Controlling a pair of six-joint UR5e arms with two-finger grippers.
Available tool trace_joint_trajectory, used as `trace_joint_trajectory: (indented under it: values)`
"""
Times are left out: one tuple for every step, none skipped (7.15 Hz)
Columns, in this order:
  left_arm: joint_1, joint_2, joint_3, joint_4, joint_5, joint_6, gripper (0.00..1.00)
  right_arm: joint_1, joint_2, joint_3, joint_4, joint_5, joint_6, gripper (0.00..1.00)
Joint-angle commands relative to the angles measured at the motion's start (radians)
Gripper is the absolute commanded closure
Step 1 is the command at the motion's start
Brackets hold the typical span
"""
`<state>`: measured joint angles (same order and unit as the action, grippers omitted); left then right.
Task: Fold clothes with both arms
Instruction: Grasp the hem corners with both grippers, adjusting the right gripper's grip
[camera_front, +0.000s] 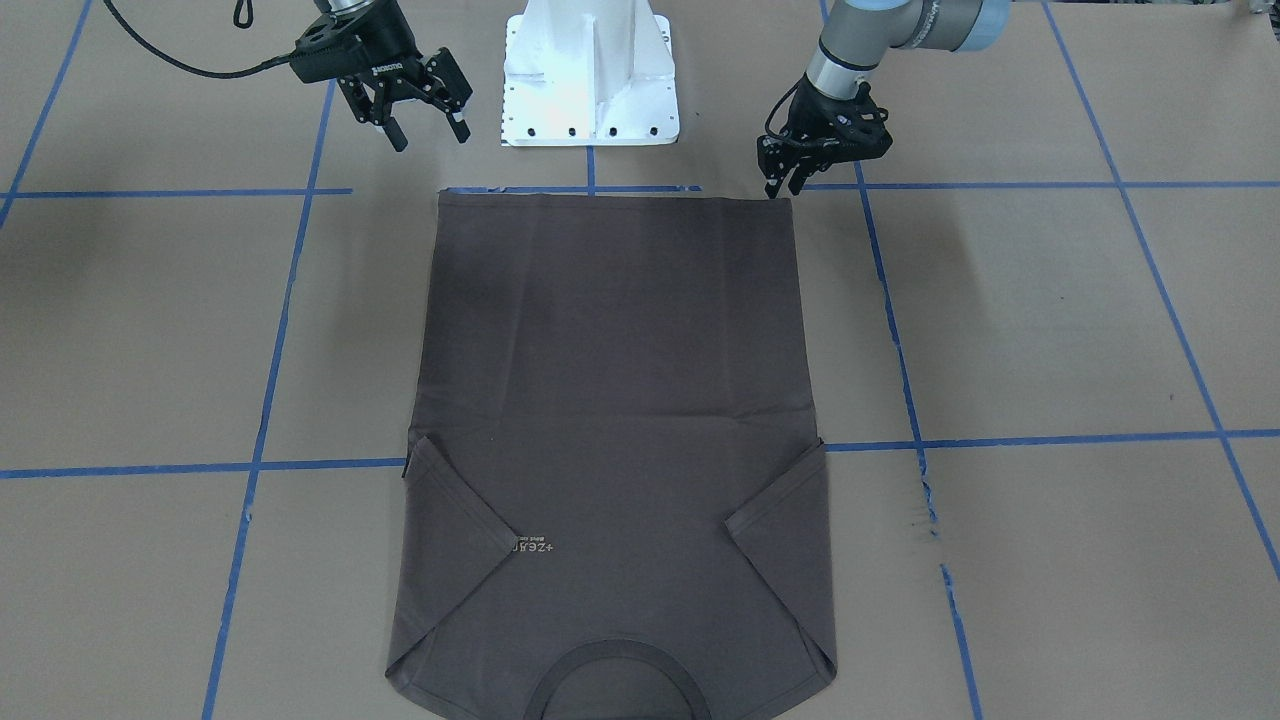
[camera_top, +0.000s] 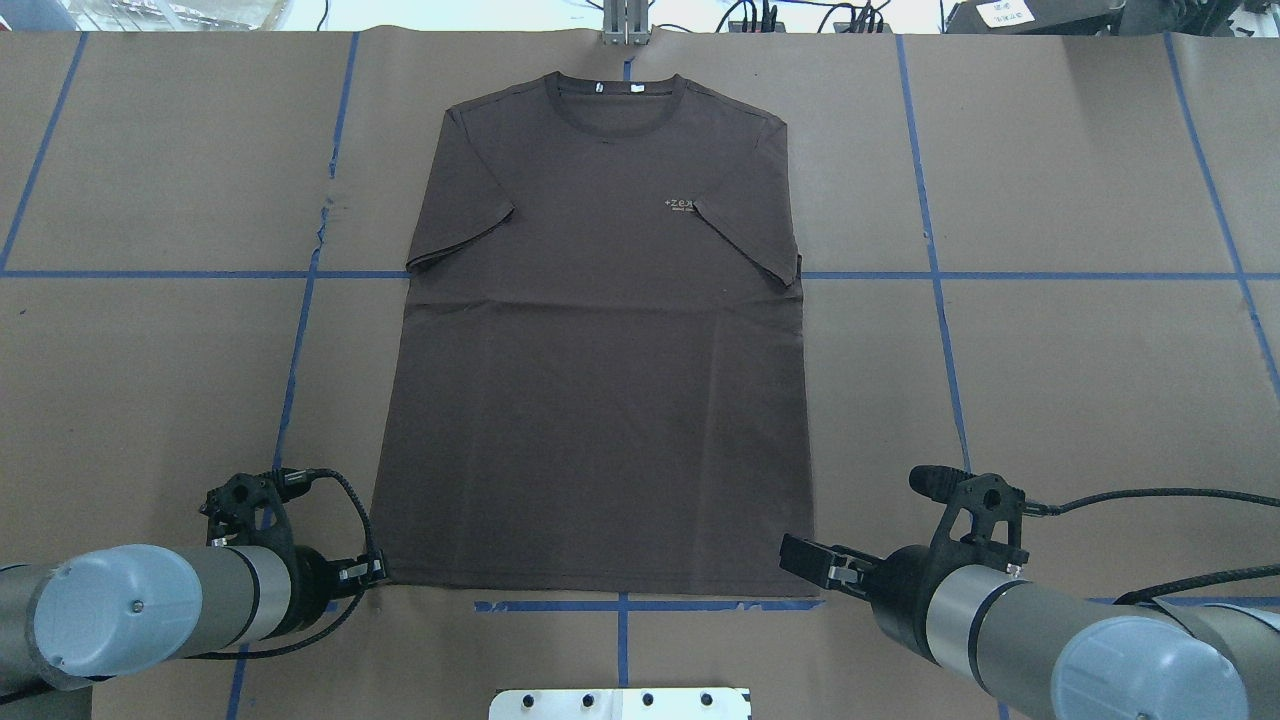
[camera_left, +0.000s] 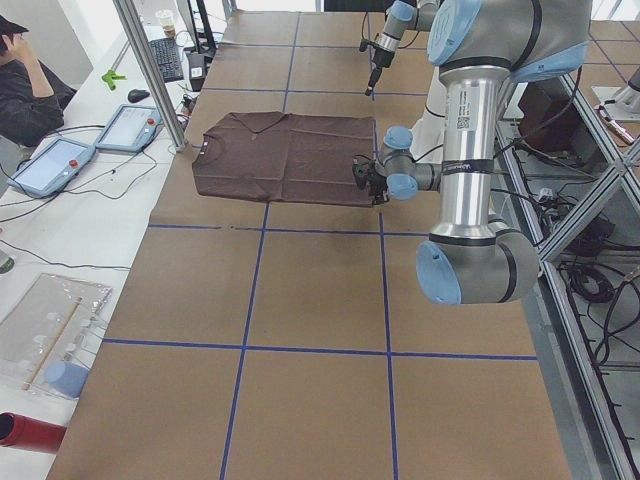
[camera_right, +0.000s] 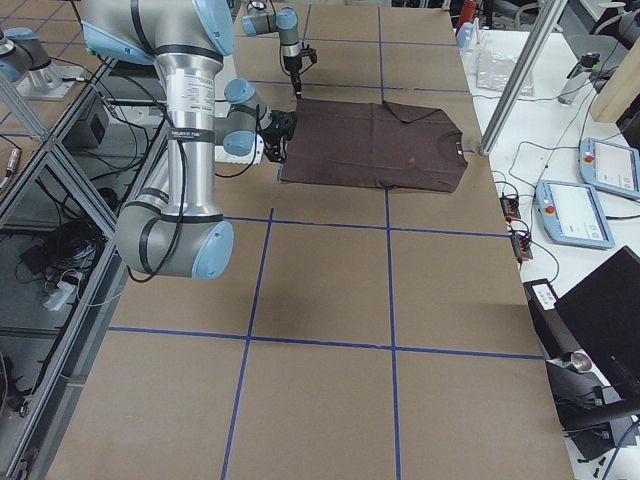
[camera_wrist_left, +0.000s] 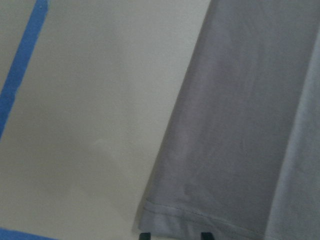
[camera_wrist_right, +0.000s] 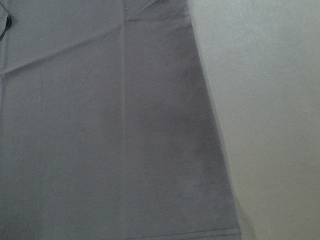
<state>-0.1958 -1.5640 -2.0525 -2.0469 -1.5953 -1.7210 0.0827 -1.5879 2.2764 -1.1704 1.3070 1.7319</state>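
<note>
Lying flat, chest-up, mid-worktop: T-shirt, long axis near-to-far, collar far, hem toward the robot, sleeves tucked inward. Left tool low at near-left hem corner, fingertips apart, nothing pinched; right tool spread, raised off near-right corner. Likely risks: single-layer catch, uneven lift skewing the fold.

Brown T-shirt lies flat, sleeves folded in (left arm, right arm near hem).
</note>
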Motion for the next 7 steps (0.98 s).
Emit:
trace_joint_trajectory:
  values:
    - [0.000,-0.007,0.021,0.004,0.000,0.020,0.56,0.000,0.000,0.000,0.000,0.000,0.000,0.02]
    - [-0.001,-0.008,0.021,0.004,0.000,0.021,0.58,0.000,0.000,0.000,0.000,0.000,0.000,0.02]
    - [-0.001,-0.010,0.021,0.004,0.000,0.027,0.59,0.000,0.000,0.000,0.000,0.000,0.000,0.01]
    - [-0.001,-0.010,0.023,0.004,0.000,0.026,0.72,0.000,0.000,0.000,0.000,0.000,0.000,0.01]
    - [-0.002,-0.010,0.023,0.004,0.000,0.027,0.85,0.000,-0.001,0.000,0.000,0.000,0.000,0.01]
    - [-0.004,-0.010,0.023,0.004,0.000,0.027,0.93,0.000,-0.001,0.000,0.000,0.000,0.000,0.01]
    - [-0.005,-0.010,0.023,0.004,0.000,0.027,1.00,0.000,-0.001,0.000,0.000,0.000,0.000,0.01]
